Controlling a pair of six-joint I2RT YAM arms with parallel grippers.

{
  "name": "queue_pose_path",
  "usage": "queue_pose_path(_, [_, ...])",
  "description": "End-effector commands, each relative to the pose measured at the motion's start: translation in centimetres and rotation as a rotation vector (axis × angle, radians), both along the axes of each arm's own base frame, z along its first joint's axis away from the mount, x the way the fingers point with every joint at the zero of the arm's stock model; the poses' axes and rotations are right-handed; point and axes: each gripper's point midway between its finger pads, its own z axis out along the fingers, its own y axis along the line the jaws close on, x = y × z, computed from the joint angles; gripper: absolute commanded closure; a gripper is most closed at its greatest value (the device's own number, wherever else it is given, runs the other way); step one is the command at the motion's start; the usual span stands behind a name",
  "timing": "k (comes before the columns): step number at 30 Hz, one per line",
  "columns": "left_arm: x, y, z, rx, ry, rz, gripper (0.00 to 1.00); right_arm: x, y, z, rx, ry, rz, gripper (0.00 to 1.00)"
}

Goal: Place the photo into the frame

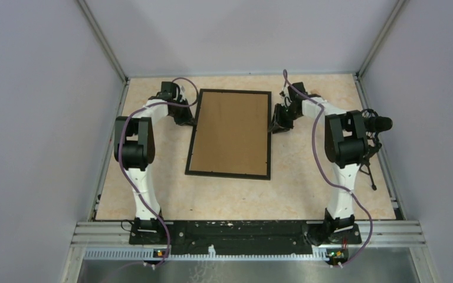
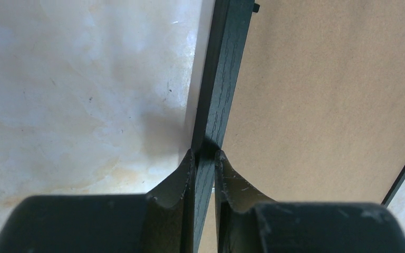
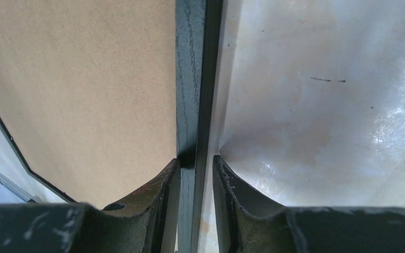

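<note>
- Our left gripper (image 1: 190, 119) is at the frame's left rail, towards the far-left corner of the bench (image 1: 242, 197). In the left wrist view its two fingers (image 2: 187, 174) are clenched on that thin black rail, one on each side.
- The frame (image 1: 231, 131) lies flat, brown back up, in the middle of the bench and nearer its far edge.
- Our right gripper (image 1: 273, 125) straddles the right rail at its far half. One finger (image 3: 166, 179) touches the rail; we cannot tell whether the other presses, so the grip is uncertain.
</note>
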Motion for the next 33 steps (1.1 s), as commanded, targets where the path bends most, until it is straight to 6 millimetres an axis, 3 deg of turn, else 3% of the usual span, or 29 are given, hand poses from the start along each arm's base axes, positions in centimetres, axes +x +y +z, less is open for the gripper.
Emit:
queue_pose_path(1, [-1.8, 0.6, -4.1, 0.081, 0.102, 0.012, 1.0, -1.2, 0.2, -5.7, -0.218, 0.083, -0.016, 0.71])
queue_pose_path(9, [-1.8, 0.5, -3.8, 0.074, 0.099, 0.007, 1.0, -2.3, -0.1, -8.7, -0.477, 0.15, -0.017, 0.73])
queue_pose_path(13, [-1.9, 0.3, -3.8, 0.064, 0.103, 0.004, 1.0, -2.9, -1.4, -10.7, -0.663, 0.188, 0.001, 0.74])
queue_pose_path(16, [-1.9, 0.2, -3.8, 0.062, 0.103, 0.004, 1.0, -3.5, -0.8, -10.5, -0.776, 0.165, 0.039, 0.75])
queue_pose_path(19, [-1.8, 0.2, -3.3, 0.059, 0.091, 0.0, 1.0, -4.2, 0.6, -10.0, -0.713, 0.169, 0.068, 0.71])
queue_pose_path(21, [-1.5, 0.4, -2.5, 0.075, 0.068, 0.0, 0.99, -3.8, 3.6, -8.4, -0.472, 0.156, 0.093, 0.64])
queue_pose_path(23, [-1.2, 1.0, -0.6, 0.107, 0.024, 0.015, 0.77, -2.3, 5.6, -5.1, -0.241, 0.101, 0.095, 0.61])
queue_pose_path(26, [-1.7, 1.9, 3.2, 0.158, -0.053, 0.051, 0.42, 0.3, 4.5, -1.2, -0.229, -0.018, 0.057, 0.48])
queue_pose_path(28, [-3.0, 1.9, 5.5, 0.162, -0.074, 0.087, 0.26, 1.0, 3.5, -0.4, -0.225, -0.032, 0.039, 0.47])
queue_pose_path(31, [-7.8, 0.1, 7.3, 0.051, 0.0, 0.113, 0.23, 0.8, 1.9, -1.7, -0.277, -0.011, 0.001, 0.5])
queue_pose_path(33, [-12.2, -2.0, 7.1, -0.009, 0.056, 0.127, 0.23, 0.0, 1.2, -3.0, -0.299, 0.01, -0.041, 0.58])
